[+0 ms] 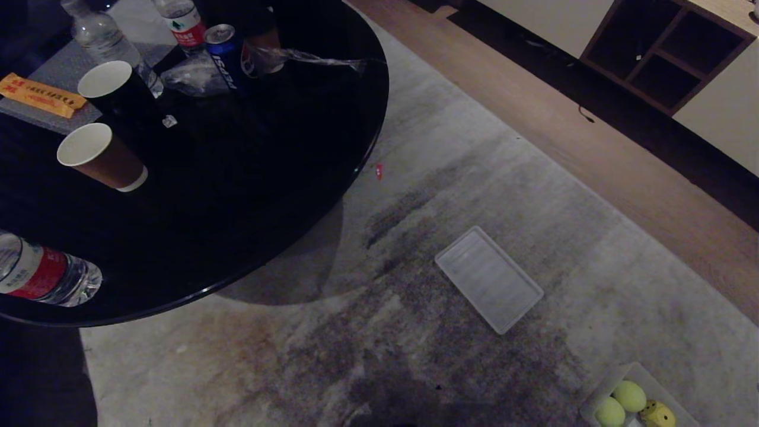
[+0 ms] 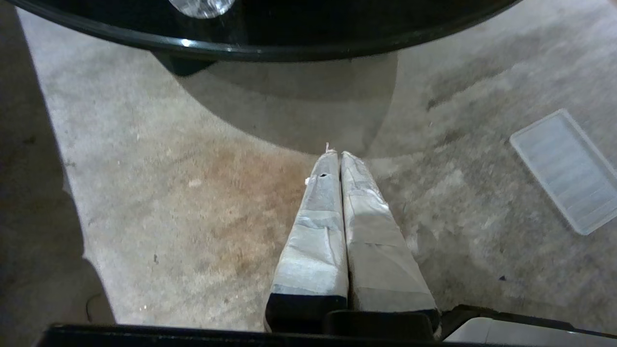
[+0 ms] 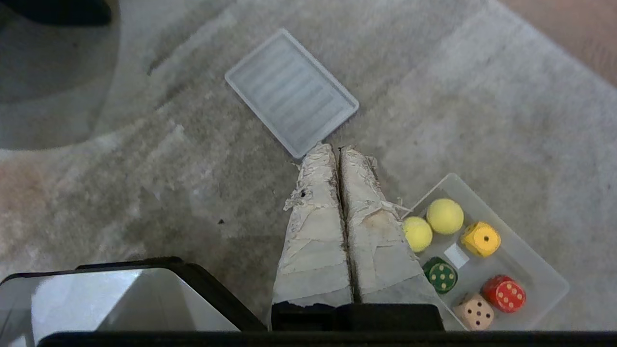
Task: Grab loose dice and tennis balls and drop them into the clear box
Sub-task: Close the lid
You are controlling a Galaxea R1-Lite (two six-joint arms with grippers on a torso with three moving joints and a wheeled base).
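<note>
The clear box (image 3: pixel 540 270) sits on the grey carpet and holds two tennis balls (image 3: pixel 444 216) (image 3: pixel 417 233) and several dice: yellow (image 3: pixel 481 239), dark green (image 3: pixel 441 274), red (image 3: pixel 504 293) and tan (image 3: pixel 475 311). In the head view the clear box (image 1: pixel 599 398) is at the lower right edge with both tennis balls (image 1: pixel 629 395) and the yellow die (image 1: pixel 657 414) showing. My right gripper (image 3: pixel 336 148) hangs shut and empty above the carpet beside the box. My left gripper (image 2: pixel 336 154) is shut and empty over bare carpet near the table.
A flat ribbed translucent lid (image 1: pixel 488 279) lies on the carpet between table and box. The round black table (image 1: pixel 249 178) at left carries paper cups (image 1: pixel 101 155), water bottles (image 1: pixel 41 276) and a Pepsi can (image 1: pixel 228 53). A wooden shelf unit (image 1: pixel 664 53) stands at the far right.
</note>
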